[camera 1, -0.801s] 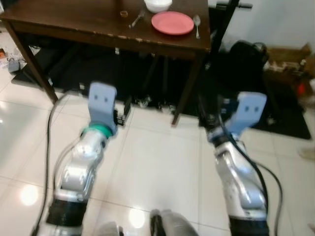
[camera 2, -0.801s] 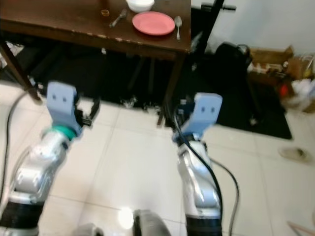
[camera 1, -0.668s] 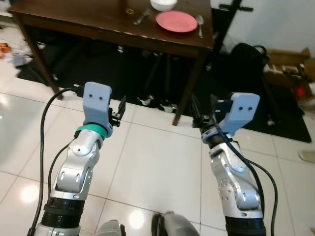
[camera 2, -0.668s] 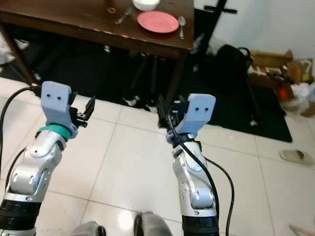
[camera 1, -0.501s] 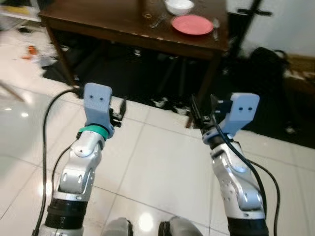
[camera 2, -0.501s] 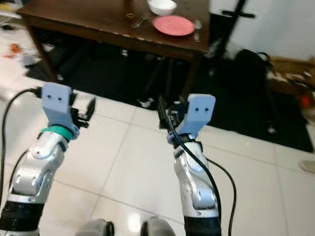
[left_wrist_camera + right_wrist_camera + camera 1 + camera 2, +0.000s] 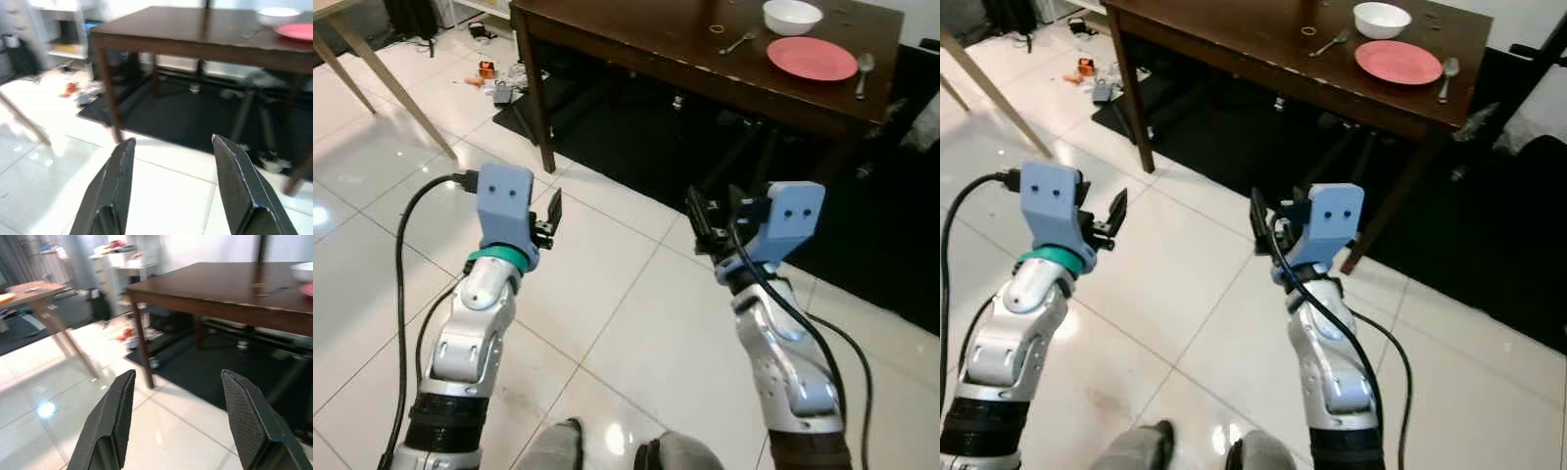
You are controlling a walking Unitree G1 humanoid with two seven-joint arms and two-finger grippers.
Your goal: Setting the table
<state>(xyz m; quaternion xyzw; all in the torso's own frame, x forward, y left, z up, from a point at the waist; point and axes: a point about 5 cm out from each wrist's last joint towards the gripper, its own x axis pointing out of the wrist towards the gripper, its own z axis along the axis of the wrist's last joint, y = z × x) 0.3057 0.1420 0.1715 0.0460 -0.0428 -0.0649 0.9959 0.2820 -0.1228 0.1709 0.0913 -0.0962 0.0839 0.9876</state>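
Two grippers are held up over the white floor, well away from the table. The left gripper has its fingers spread apart and holds nothing. The right gripper is spread apart and holds nothing too. On the right end of the dark table sits a pink plate. A white bowl is just behind it. A spoon lies at the plate's right, and a fork lies at its left.
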